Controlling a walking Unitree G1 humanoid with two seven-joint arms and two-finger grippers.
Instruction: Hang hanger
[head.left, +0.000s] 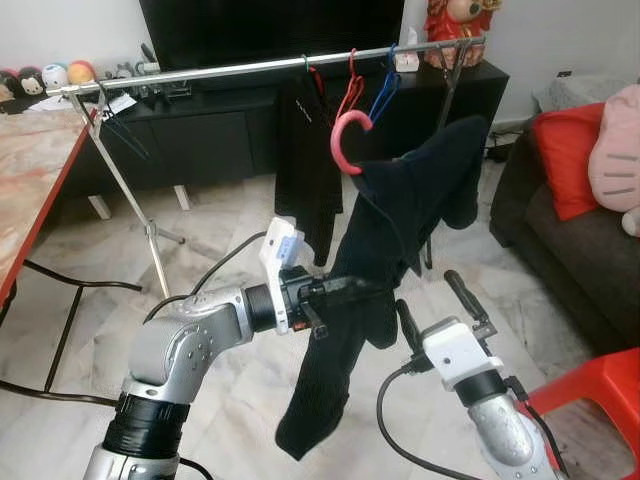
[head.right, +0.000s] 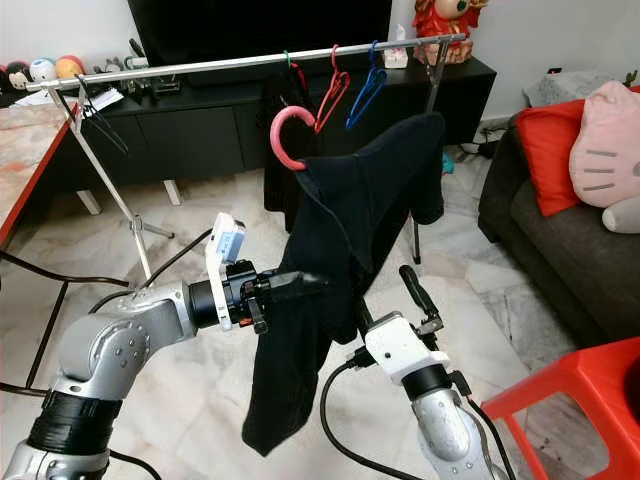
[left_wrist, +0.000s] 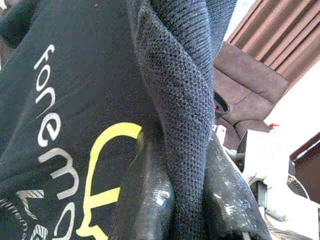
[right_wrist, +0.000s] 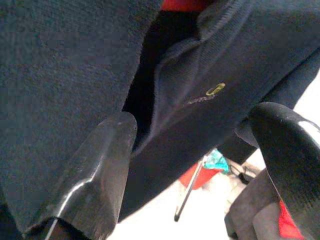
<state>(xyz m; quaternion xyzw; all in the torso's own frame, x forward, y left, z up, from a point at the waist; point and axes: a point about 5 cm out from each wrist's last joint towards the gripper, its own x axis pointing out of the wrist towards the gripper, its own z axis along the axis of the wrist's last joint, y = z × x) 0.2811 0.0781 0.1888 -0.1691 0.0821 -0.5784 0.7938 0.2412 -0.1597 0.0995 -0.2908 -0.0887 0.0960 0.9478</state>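
Note:
A dark shirt (head.left: 400, 210) with a yellow logo hangs on a pink hanger whose hook (head.left: 345, 140) points up, just below the silver clothes rail (head.left: 230, 68). My left gripper (head.left: 368, 288) reaches in from the left at mid height and is shut on a fold of the shirt (left_wrist: 185, 115), its fingers (left_wrist: 147, 200) clamped on the knit cloth. My right gripper (head.left: 425, 292) stands open low beside the shirt's right side. In the right wrist view its fingers (right_wrist: 97, 165) are spread wide, with the dark cloth (right_wrist: 60, 75) close in front and nothing between them.
A red hanger (head.left: 350, 88), a blue hanger (head.left: 385, 92) and a black garment (head.left: 305, 170) hang on the rail. A sofa with a red cushion (head.left: 565, 150) is right, a red stool (head.left: 600, 390) low right, a marble table (head.left: 30, 170) left. Cables loop from my arms.

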